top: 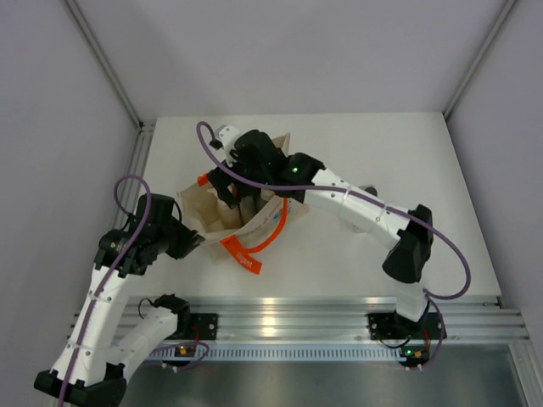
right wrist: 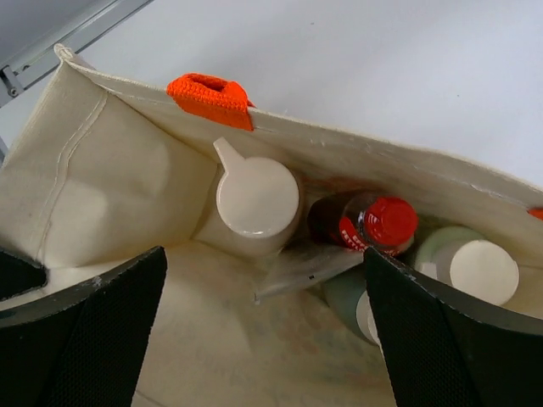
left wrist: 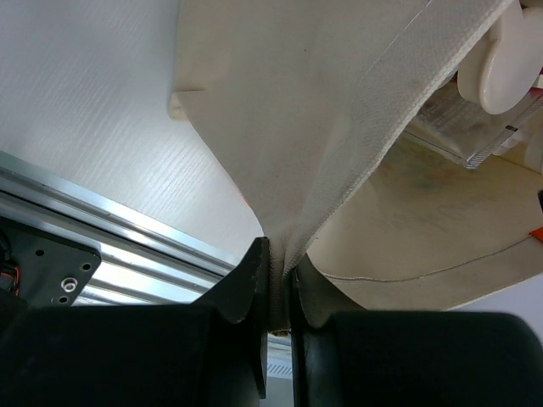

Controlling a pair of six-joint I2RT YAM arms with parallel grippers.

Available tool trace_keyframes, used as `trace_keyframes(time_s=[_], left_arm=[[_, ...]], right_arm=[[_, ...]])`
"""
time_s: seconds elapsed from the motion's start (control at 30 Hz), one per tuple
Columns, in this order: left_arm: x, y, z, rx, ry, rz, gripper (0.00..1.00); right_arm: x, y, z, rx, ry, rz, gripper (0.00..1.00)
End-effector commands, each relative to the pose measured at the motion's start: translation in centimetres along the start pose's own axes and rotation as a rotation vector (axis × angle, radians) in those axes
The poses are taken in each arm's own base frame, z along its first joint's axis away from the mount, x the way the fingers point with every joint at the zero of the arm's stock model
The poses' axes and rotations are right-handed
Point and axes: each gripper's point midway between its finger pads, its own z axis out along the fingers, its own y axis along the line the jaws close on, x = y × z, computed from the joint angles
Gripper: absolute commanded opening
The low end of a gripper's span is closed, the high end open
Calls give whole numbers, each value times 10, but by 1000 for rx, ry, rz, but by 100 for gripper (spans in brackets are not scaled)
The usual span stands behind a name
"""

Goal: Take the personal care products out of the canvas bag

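A white table [top: 356,254] sits between pale grey walls [top: 297,51], with an aluminium rail [top: 297,314] along the bottom of the top view. The bag [top: 199,216] lies left of centre on the table, and its mouth is pulled open. One orange handle [top: 273,231] curls out at its lower right.

The left gripper [left wrist: 278,271] is at the bag's lower left edge. In the left wrist view its two dark fingers are pinched tight on a fold of the canvas, which fans upward from the grip. A white cap [left wrist: 509,68] and some clear ridged plastic show inside the bag at the upper right of that view.

The right gripper [right wrist: 265,280] hangs over the bag's mouth with its jaws spread wide and nothing between them. One black finger is at the lower left of the right wrist view and the other at the lower right.

One product stands on the table to the right of the bag, partly behind the right arm. The others are inside the bag, packed along its far wall below an orange tab [right wrist: 210,97]:
- The white-capped bottle [right wrist: 254,199] is at centre left.
- The red-capped bottle [right wrist: 373,222] lies tilted just to its right.
- The pale green bottle [right wrist: 475,267], with a white round cap, is at the right edge, partly behind the right finger.
- The grey-green bottle [right wrist: 348,297] lies below the red-capped one, half hidden.

A clear piece of plastic [right wrist: 305,267] lies in front of them. I cannot tell what it is.
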Motion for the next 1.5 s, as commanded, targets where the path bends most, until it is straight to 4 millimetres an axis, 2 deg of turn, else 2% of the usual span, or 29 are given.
trace_keyframes(time_s=[0.0, 0.17, 0.43, 0.53, 0.63, 0.7, 0.73, 0.83, 0.87, 0.97, 1.07, 1.2, 1.4, 1.47], left_arm=[[-15, -14, -5, 52, -64, -14, 0], [-15, -14, -5, 49, -65, -5, 0], [-15, -12, -5, 48, -66, 6, 0], [-15, -12, -6, 50, -69, 10, 0], [-16, -12, -6, 50, -71, 13, 0], [-18, -14, -7, 50, -80, 14, 0], [-19, -15, -8, 52, -84, 16, 0], [-22, -17, -9, 53, -95, 16, 0], [-22, -17, -9, 53, -95, 19, 0], [-22, -18, -8, 51, -89, 21, 0], [-21, -19, -7, 49, -82, 24, 0], [-21, -19, -8, 52, -84, 24, 0], [-22, -20, -8, 51, -85, 21, 0], [-22, -20, -8, 52, -86, 19, 0]], right_arm=[[-9, 8, 6, -41, 0, -58, 95], [5, 3, 37, -32, 43, -118, 94], [4, 11, 60, -69, 42, -128, 87], [12, 12, 72, -77, 63, -136, 81], [17, 13, 75, -84, 74, -128, 73], [20, 14, 76, -89, 82, -126, 67], [20, 14, 75, -89, 82, -126, 60], [20, 15, 72, -93, 82, -127, 52], [20, 14, 72, -93, 82, -126, 41], [19, 15, 71, -95, 79, -126, 18], [11, 17, 66, -99, 59, -122, 9], [-8, 22, 54, -89, 13, -128, 0], [-36, 30, 35, -81, -59, -129, 0], [-44, 27, 29, -54, -81, -124, 0]])
